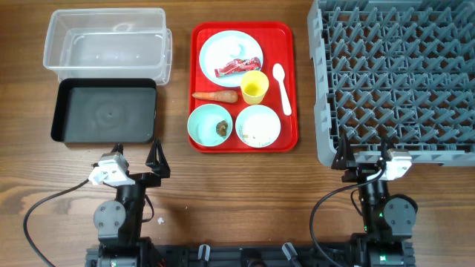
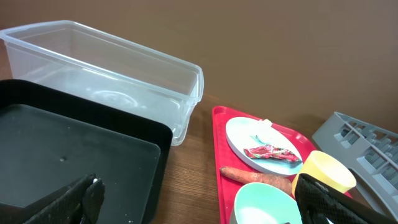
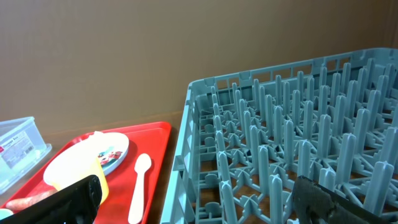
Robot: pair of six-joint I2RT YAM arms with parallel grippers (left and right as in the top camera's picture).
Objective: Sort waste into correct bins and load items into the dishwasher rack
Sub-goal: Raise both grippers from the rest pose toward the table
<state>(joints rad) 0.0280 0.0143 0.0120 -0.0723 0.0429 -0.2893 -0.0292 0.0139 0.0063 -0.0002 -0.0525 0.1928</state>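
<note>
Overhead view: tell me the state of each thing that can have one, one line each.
clear tub: empty
black tray: empty
dishwasher rack: empty
plate: on red tray, holds wrapper and tissue
yellow cup: upright on red tray
left bowl: upright, scraps inside
right bowl: upright, rice grains inside
spoon: lying on red tray
carrot: lying on red tray
left gripper: open, empty
right gripper: open, empty
</note>
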